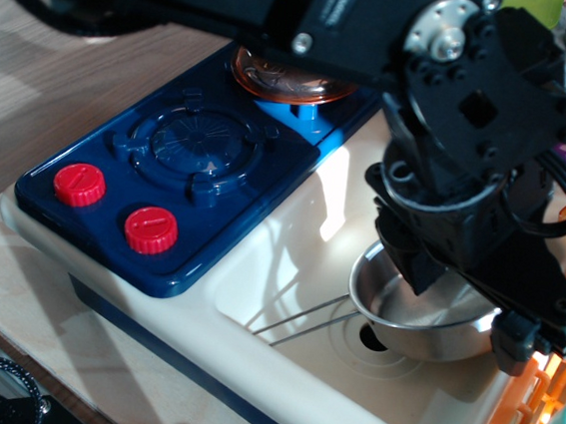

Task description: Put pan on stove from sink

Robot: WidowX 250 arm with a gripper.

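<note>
pan (403, 319) sat in the sink (287, 273), lower right

handle's pointed lower left; gripper (466, 295) jaws are open

pan (423, 321) in sink (287, 273) (handle pointing left), stove (181, 177) left of sink, claw (460, 299) over pan

The black arm (469, 150) hides part of the pan (423, 321) and the orange lid (276, 79).

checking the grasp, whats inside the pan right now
The end effector is over the pan. The visible part of the pan's floor is bare steel. The arm covers the rest of the bowl, so nothing can be said about it.
</note>
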